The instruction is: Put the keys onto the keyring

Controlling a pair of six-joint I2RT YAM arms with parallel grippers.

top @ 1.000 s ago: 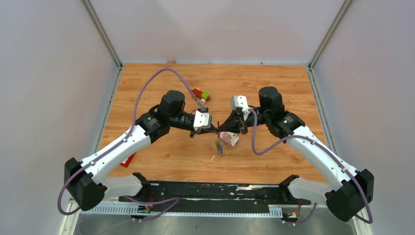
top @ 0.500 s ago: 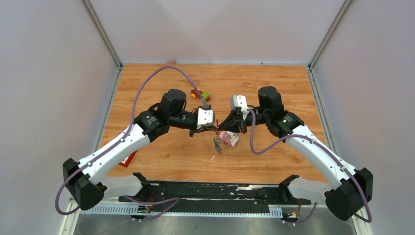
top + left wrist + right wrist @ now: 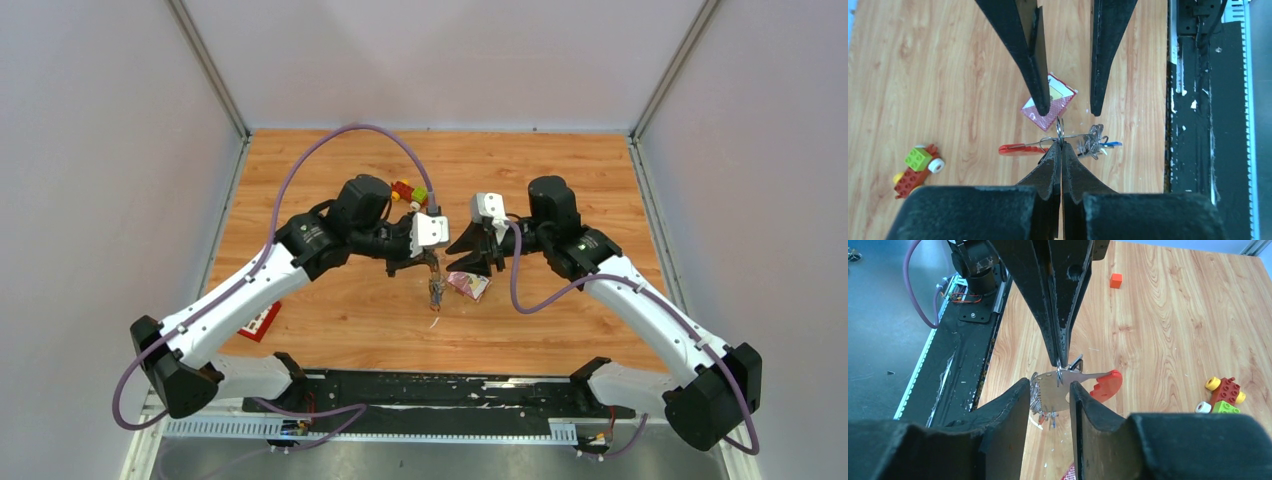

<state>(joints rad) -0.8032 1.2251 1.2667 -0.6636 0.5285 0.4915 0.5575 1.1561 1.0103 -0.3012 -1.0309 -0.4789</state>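
My left gripper (image 3: 1061,146) is shut on the thin metal ring of the keyring (image 3: 1060,131), which hangs above the table. Its red fob (image 3: 1018,148) sticks out to one side. The grey fob (image 3: 1054,386) and red fob (image 3: 1108,384) show in the right wrist view, with the keys (image 3: 1040,401) bunched at the grey fob's edge. In the left wrist view the keys (image 3: 1093,142) hang in a cluster, one of them with a blue head. My right gripper (image 3: 1048,396) is open, its fingers either side of the grey fob and not touching it. From above, the two grippers (image 3: 432,262) (image 3: 466,258) face each other closely.
A pink foil packet (image 3: 468,285) lies on the wood just below the right gripper. The toy car (image 3: 411,192) stands behind the left wrist. A small orange cube (image 3: 1116,280) lies on the wood, and a red card (image 3: 262,322) lies under the left arm. The black base rail (image 3: 430,390) runs along the near edge.
My right gripper has opened and let go of the keyring. The left gripper has moved a little left and slightly away from the base, carrying the hanging keyring.
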